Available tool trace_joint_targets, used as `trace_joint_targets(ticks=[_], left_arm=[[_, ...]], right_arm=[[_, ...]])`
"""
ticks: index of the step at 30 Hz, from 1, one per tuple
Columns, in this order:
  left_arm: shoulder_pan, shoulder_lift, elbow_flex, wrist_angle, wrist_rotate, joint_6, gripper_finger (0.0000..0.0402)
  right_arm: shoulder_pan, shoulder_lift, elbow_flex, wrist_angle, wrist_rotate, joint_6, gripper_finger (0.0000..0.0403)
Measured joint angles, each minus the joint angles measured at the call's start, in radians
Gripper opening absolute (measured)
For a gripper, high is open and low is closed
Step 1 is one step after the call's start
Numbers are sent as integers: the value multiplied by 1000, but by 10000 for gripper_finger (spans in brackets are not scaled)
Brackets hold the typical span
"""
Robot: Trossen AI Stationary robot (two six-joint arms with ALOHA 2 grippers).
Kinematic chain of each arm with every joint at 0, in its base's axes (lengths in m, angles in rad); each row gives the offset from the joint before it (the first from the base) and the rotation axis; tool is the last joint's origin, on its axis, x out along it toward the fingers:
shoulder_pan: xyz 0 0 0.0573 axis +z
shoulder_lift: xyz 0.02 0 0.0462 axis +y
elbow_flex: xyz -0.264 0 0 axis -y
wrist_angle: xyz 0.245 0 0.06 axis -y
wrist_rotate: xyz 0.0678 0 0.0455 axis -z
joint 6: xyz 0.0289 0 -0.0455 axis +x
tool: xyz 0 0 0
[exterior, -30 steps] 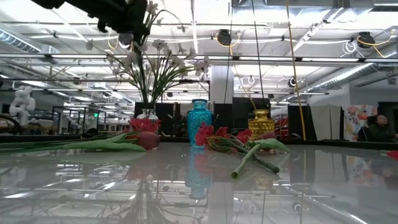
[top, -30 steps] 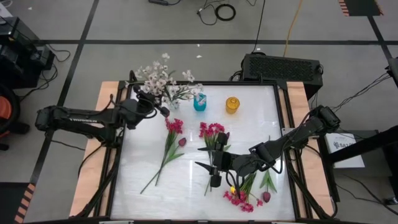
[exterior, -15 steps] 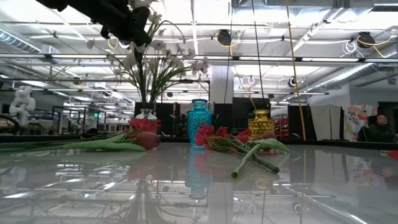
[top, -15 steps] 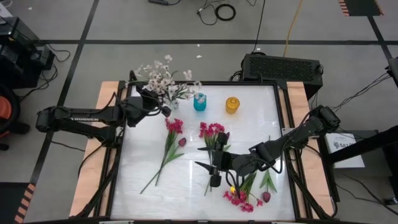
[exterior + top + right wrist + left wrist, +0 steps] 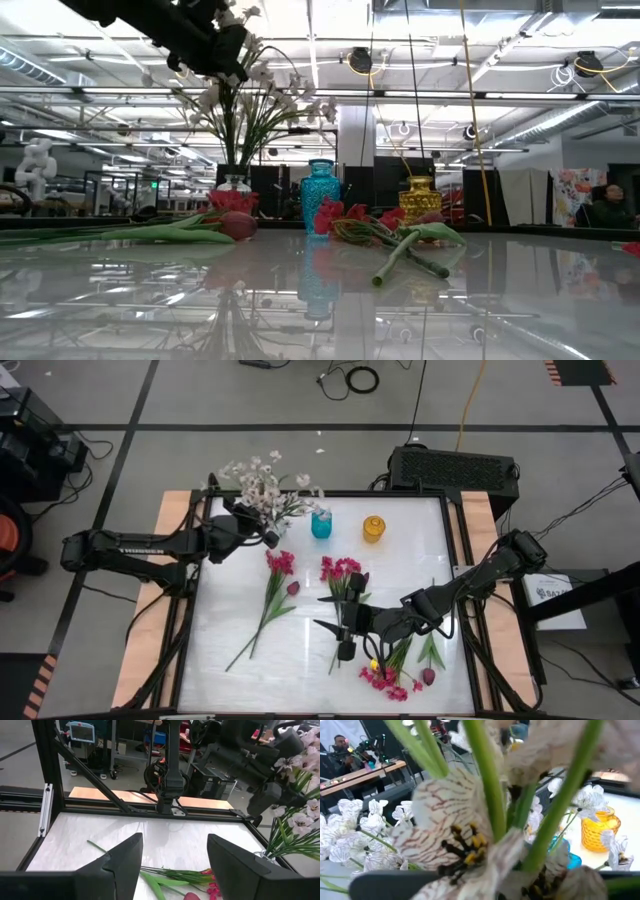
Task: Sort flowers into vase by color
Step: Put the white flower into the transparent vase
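Observation:
A bunch of white flowers (image 5: 265,490) stands with its stems in a clear vase (image 5: 234,184) at the table's far left. My left gripper (image 5: 262,532) is up among the blossoms (image 5: 250,100), shut on a white sprig (image 5: 450,835). Magenta sprigs (image 5: 280,563) (image 5: 340,570) (image 5: 385,680) and maroon tulips (image 5: 293,588) (image 5: 428,676) lie flat on the table. My right gripper (image 5: 338,632) hangs open over the table's middle near the second magenta sprig and touches nothing (image 5: 172,865). A blue vase (image 5: 321,525) and a yellow vase (image 5: 373,528) stand at the far edge. My left gripper holds a white sprig by its green stems (image 5: 487,795), high up just under the blossoms. It comes level from the table's left. Blossoms cover the fingertips, so the kind of hold does not show. The sprig stands roughly upright, its lower stems reaching down toward the clear vase (image 5: 234,184).
The blue vase (image 5: 320,195) and yellow vase (image 5: 420,200) stand just right of the clear one. Loose flowers cover the table's middle and near right. Bare table lies at the near left (image 5: 215,660). A black box (image 5: 455,465) sits beyond the far edge.
My left gripper has moved down a little, carrying the white blossoms with it. The bunch has stayed above the clear vase. The flowers lying on the table have kept still.

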State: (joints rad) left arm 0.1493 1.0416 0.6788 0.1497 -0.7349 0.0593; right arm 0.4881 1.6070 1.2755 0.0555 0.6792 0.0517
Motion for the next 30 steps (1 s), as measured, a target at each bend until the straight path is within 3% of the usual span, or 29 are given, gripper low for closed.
trace_joint_targets(ticks=[11,19,24,30], left_arm=[[-22,-5,0,-37,10,11,212],[-79,-44,-1,-119,-46,24,325],[-103,-99,-1,-220,-60,-23,371],[-107,-123,-1,-383,-29,-135,398]], right_arm=[[0,0,0,0,0,0,215],[0,0,0,-1,0,0,215],[0,0,0,-6,-4,11,215],[0,0,0,-6,-4,14,215]])
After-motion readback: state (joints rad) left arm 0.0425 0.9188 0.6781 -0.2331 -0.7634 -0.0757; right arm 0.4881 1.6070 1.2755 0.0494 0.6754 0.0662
